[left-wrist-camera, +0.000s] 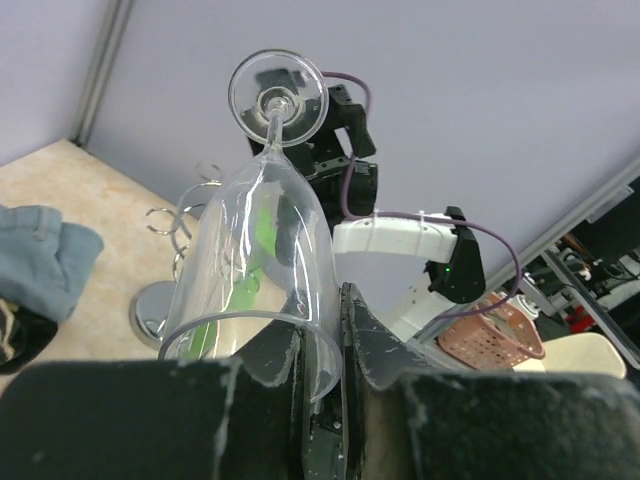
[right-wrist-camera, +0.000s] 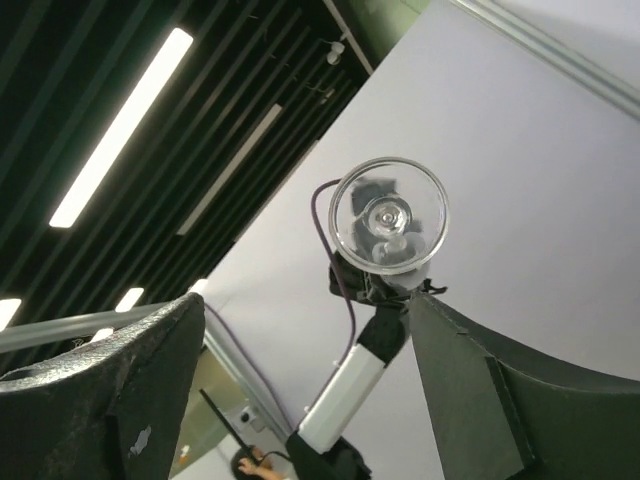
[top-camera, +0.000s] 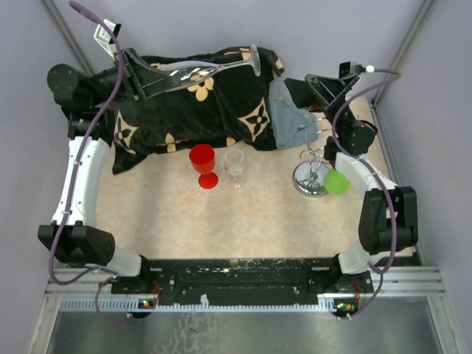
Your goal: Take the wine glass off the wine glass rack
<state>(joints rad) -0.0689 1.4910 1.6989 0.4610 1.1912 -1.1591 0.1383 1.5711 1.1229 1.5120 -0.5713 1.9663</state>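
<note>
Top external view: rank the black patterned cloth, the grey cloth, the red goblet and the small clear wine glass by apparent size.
1. black patterned cloth, by far the largest
2. grey cloth
3. red goblet
4. small clear wine glass, only slightly smaller than the goblet beside it

The cloth (top-camera: 221,110) is black with cream flower motifs, the rag (top-camera: 291,122) grey-blue. The wine glass (top-camera: 192,72) is clear, the goblet (top-camera: 203,165) red, the cup (top-camera: 337,181) green. The rack (top-camera: 312,177) is shiny silver.

Red goblet (top-camera: 203,165) beside clear glass (top-camera: 234,167); black floral cloth (top-camera: 199,103) behind; green cup (top-camera: 337,181) rightward.
</note>
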